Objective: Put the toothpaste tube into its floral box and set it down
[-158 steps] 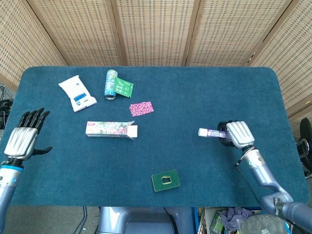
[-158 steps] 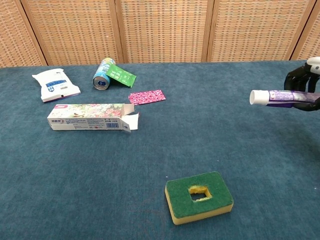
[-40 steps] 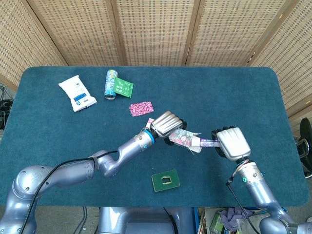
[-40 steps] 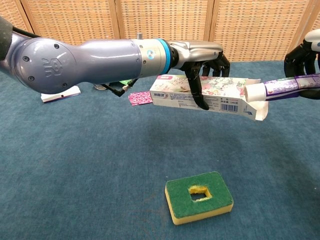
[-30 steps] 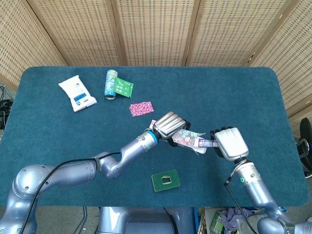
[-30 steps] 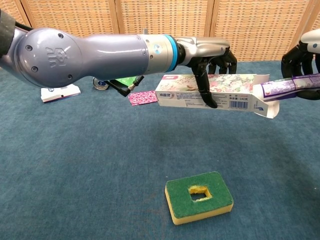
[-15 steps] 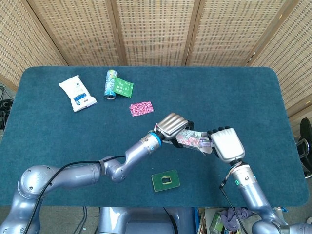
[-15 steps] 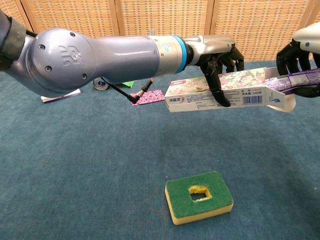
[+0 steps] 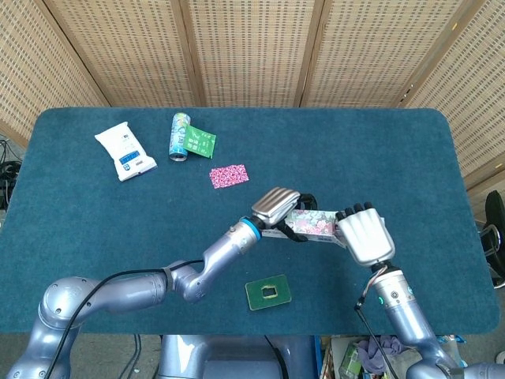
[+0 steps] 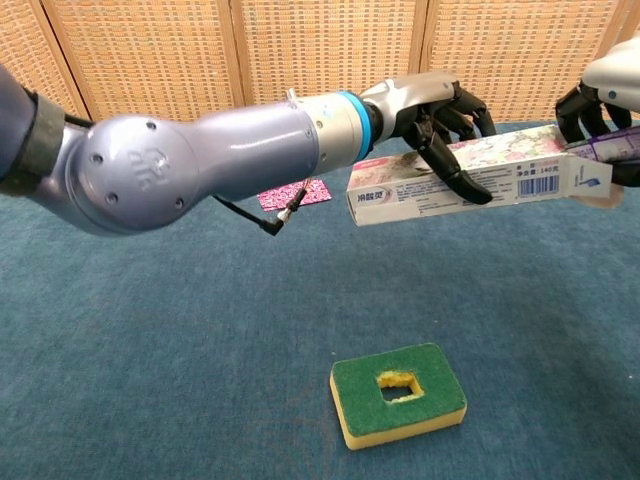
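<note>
Item 1, left hand (image 10: 440, 115): I've got it clamped round the box (image 10: 480, 180) mid-length, held in the air above the table (image 10: 150, 330).

Item 2, box: floral print, barcode side facing chest cam, long axis L–R, slight upward tilt twd the right; open end at my right hand.

Item 3, tube (image 10: 612, 146): purple, partly inside box, a good length still shows.

Item 4, right hand (image 9: 364, 235): fingers curled on tube tail, touching box mouth. Next push, I judge, runs along box axis, leftward.

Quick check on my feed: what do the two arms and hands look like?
Both arms are smooth silver-grey metal. The left arm has a blue ring at the wrist and a thin black cable along it. The left hand and right hand have silver backs and black fingers.
</note>
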